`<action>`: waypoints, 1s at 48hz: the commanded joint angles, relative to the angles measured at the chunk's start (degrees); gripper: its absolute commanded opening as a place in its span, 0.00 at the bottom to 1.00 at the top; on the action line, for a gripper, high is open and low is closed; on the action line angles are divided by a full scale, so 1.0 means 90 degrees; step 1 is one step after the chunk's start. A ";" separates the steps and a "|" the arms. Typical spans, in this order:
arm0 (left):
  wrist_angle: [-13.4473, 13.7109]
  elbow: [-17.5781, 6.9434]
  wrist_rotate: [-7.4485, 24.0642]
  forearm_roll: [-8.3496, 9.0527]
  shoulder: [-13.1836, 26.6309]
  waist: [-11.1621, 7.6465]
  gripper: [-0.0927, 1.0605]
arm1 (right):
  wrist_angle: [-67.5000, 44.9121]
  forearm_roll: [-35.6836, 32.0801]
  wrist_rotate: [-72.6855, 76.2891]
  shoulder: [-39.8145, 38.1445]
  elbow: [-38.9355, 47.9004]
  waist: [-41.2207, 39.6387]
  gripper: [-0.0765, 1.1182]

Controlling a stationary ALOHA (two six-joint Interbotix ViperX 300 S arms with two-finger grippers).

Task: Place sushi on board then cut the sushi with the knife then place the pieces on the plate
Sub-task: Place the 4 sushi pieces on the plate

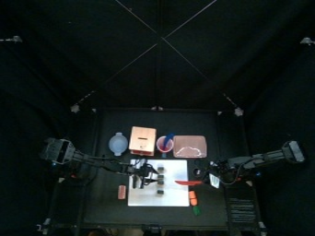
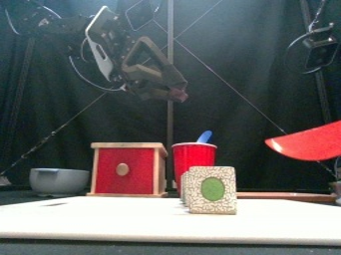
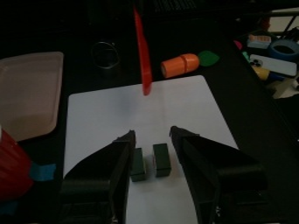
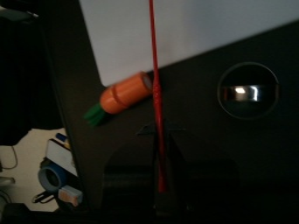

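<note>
The left end effector (image 3: 151, 134) was spread wide over the sushi (image 3: 162, 157) on the board (image 3: 176, 105). The right end effector (image 4: 156, 131) pinched the knife (image 4: 151, 70). The wrist views showed a carrot (image 4: 122, 94) and cutter (image 4: 246, 90). The front view showed the sushi's green middle.

Closed in at the back by a black curtain (image 1: 157, 55), with 2 more black side curtains (image 1: 31, 101) at left and right. Hangs in long vertical folds when viewed from table height. Furnished with 1 small black table (image 1: 105, 210), set square to the back curtain, front edge toward the open side. Dimly lit throughout; brightest over the table top, falling to near black on the cloth above.
</note>
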 commanded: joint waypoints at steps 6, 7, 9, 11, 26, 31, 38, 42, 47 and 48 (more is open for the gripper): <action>-0.0049 -0.0137 0.0010 -0.0010 0.0039 0.0078 0.75 | 0.0342 -0.0391 0.0576 0.0000 0.0020 -0.0010 0.49; -0.0039 -0.0127 0.0010 -0.0010 0.0039 0.0088 0.75 | 0.0342 -0.0410 0.0635 0.0010 0.0039 -0.0010 0.51; -0.0039 -0.0107 0.0010 -0.0010 0.0039 0.0107 0.75 | 0.0342 -0.0410 0.0703 0.0000 0.0059 -0.0010 0.54; -0.0029 -0.0098 0.0010 -0.0010 0.0039 0.0127 0.75 | 0.0352 -0.0410 0.0742 0.0000 0.0078 -0.0010 0.57; -0.0010 0.0020 0.0010 0.0000 0.0039 0.0225 0.75 | 0.0664 -0.0645 0.0752 0.0000 -0.0098 -0.0078 0.75; -0.0020 0.0146 -0.0020 -0.0020 0.0039 0.0322 0.74 | 0.0635 -0.0986 0.0752 0.0020 -0.0303 -0.0215 0.75; -0.0059 0.0273 0.0020 -0.0078 0.0020 0.0371 0.74 | 0.0254 -0.1729 0.0762 0.0166 -0.0664 -0.0479 0.77; -0.0068 0.0371 0.0020 -0.0078 0.0010 0.0381 0.74 | -0.0186 -0.2197 0.0752 0.0352 -0.0869 -0.0664 0.77; -0.0068 0.0537 -0.0029 -0.0117 -0.0010 0.0459 0.74 | -0.0693 -0.2705 0.0742 0.0645 -0.1006 -0.0820 0.78; -0.0068 0.0576 -0.0039 -0.0137 -0.0020 0.0469 0.74 | -0.0811 -0.2793 0.0742 0.0723 -0.1035 -0.0850 0.78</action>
